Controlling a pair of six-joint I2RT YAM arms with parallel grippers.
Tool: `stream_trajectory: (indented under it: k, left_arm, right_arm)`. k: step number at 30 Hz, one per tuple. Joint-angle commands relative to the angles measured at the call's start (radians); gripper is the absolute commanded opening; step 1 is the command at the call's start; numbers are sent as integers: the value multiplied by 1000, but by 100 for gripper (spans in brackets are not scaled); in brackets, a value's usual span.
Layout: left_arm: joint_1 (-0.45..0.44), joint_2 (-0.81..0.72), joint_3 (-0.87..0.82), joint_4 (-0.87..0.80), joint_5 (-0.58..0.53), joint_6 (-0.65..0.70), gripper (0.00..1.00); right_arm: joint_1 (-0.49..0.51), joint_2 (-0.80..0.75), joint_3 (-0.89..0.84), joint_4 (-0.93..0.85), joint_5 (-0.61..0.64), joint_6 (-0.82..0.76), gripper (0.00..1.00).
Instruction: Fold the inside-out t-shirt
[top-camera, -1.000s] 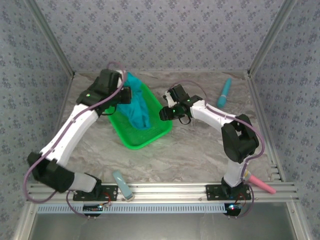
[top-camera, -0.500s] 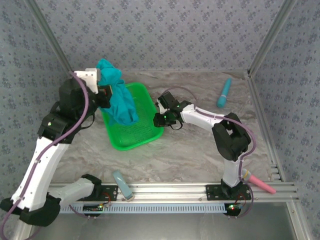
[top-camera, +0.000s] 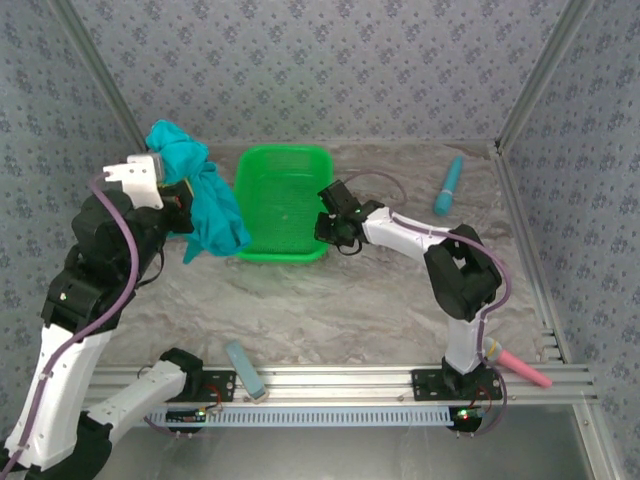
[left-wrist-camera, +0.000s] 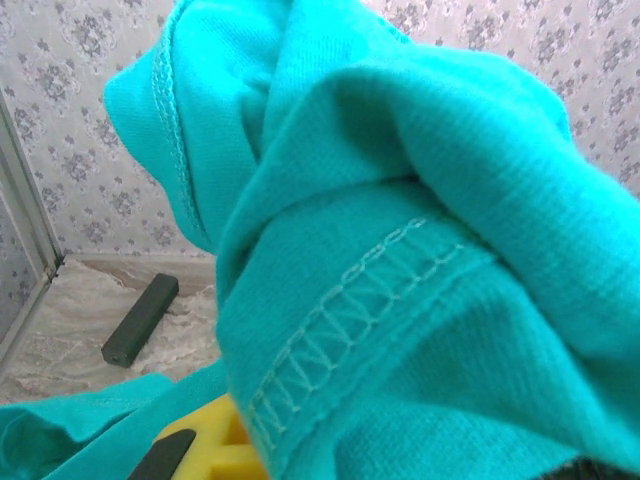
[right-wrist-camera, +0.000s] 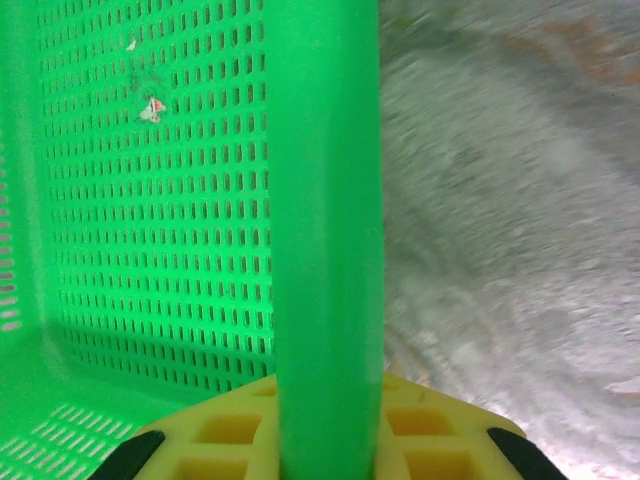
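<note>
1. The left tool (top-camera: 178, 198) is high over the left side of the desk (top-camera: 330, 310). It is pressed together on a bunch of the t-shirt (top-camera: 208, 212). Its jaws are buried in cloth, so this grip is judged from the garment hanging off it.
2. The t-shirt hangs in the air as a crumpled bundle, just left of the basket (top-camera: 280, 155) and clear of its rim. I cannot tell whether its lower end touches the desk. In the left wrist view a raw overlock seam faces outward on the cloth (left-wrist-camera: 400, 250), which fits a garment that is inside out.
3. The basket sits on the desk at centre back. No garment lies in it.
4. The right tool (top-camera: 327, 226) is pinching the basket's right wall. In the right wrist view that green wall (right-wrist-camera: 330, 200) passes upright between the yellow pads.
5. Progress, as judged: the shirt is out of the basket, and that is the only step complete. It is not laid on the desk, not spread flat, and no fold is made. Laying out, smoothing and all folds remain, so the task is at an early stage.
6. Far right, a teal cylinder (top-camera: 448, 186) lies well apart from the work.
</note>
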Motion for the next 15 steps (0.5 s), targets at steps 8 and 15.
stream_trajectory:
  k: [8, 15]
  left_arm:
    - [1, -8, -39, 30, 19, 8, 0]
    - [1, -20, -53, 13, 34, 4, 0]
  right_arm:
    - [-10, 21, 48, -25, 344, 693, 17]
    - [-90, 3, 123, -104, 507, 759, 16]
